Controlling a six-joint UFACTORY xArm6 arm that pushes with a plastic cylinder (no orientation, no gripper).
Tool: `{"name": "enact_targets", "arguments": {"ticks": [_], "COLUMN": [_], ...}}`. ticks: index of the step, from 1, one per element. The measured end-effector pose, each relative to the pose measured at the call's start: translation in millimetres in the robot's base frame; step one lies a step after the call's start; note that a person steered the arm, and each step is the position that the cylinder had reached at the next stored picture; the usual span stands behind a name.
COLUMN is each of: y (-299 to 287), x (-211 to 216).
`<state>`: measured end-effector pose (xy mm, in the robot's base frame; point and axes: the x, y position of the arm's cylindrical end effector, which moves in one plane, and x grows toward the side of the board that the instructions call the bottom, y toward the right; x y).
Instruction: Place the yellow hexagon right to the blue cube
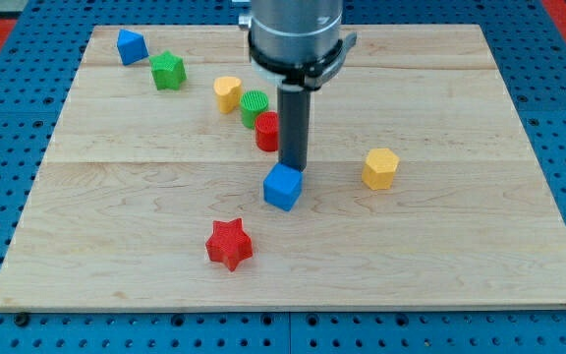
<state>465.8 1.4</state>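
Yellow hexagon (380, 168) sat right of my tip (294, 167), well apart, tip touched blue cube (283, 187) just below, no writing was legible.

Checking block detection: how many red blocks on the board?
2. A red star block lies near the view's bottom, left of centre; a red cylinder block sits mid-board, partly hidden behind the rod. None else visible.

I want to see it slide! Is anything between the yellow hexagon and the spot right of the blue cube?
Nothing visible: bare wood lies between the yellow hexagon block and the blue cube. My tip sits just above the cube.
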Motion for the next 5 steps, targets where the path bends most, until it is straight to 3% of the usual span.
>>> {"name": "enact_targets", "arguments": {"ticks": [1, 2, 3, 4, 5], "y": [-8.8, 35.2, 42.5, 128.6, 101.1], "x": [16.2, -0.7, -57.5, -71.4, -29.3]}}
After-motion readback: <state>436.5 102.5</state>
